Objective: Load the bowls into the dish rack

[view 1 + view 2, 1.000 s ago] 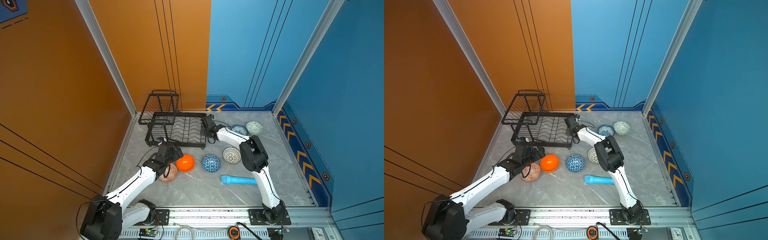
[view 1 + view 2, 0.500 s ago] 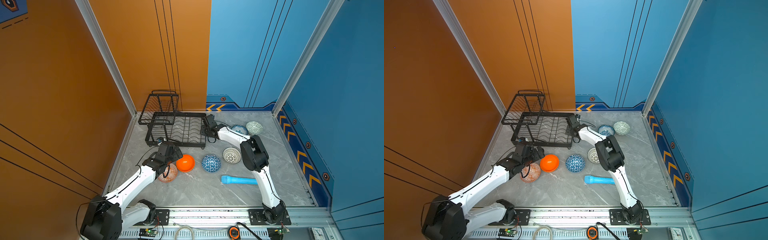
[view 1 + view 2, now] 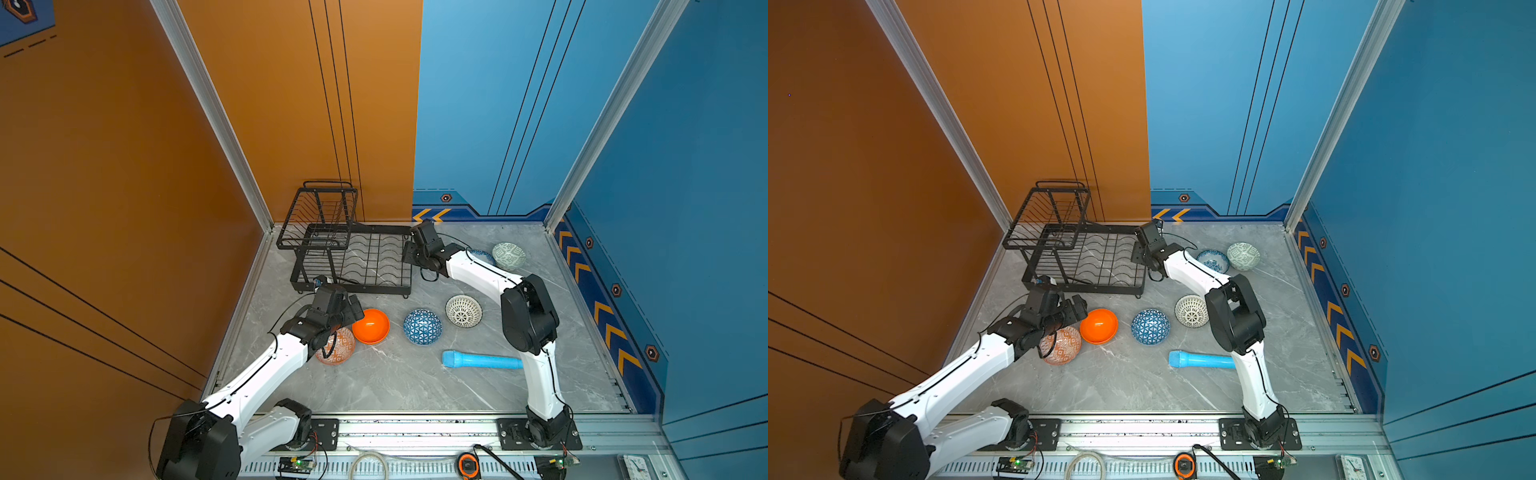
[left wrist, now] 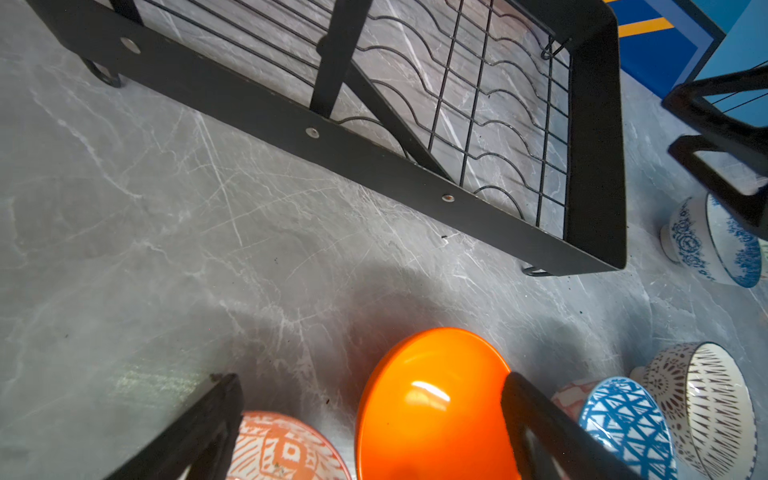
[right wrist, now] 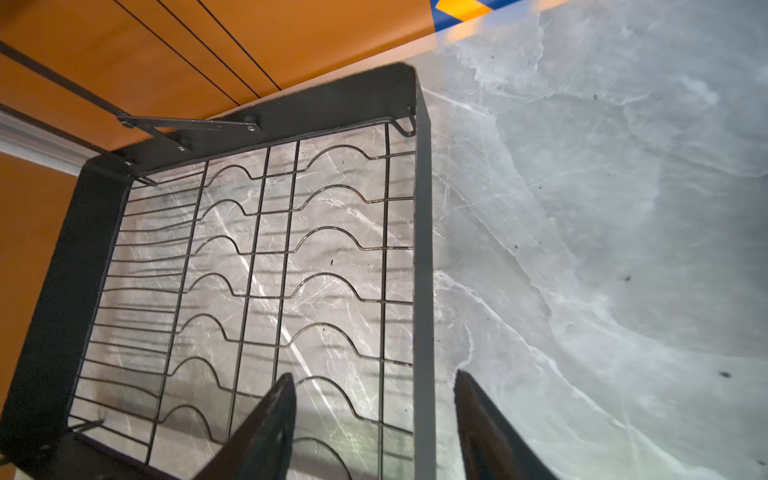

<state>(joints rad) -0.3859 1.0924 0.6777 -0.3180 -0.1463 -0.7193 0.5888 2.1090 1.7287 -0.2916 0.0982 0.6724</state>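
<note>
Dish rack (image 5: 424, 249) rim below right end effector (image 5: 374, 376)

Your black wire dish rack (image 3: 357, 287) stands upright at the back left.
In front of it, left to right, you have the orange-white diamond bowl (image 3: 338, 347), glossy orange bowl (image 3: 371, 326), blue triangle bowl (image 3: 422, 327) and white dotted bowl (image 3: 464, 311). The white-blue floral bowl (image 3: 1213, 260) and pale green bowl (image 3: 508, 255) sit side by side to the rack's right.

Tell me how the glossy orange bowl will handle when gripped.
The plain glossy orange round bowl is likely slippery: a bright highlight shows on its smooth surface. It is probably rigid, given its clean round form. Pushed, it may slide on the grey marbled tabletop.
</note>
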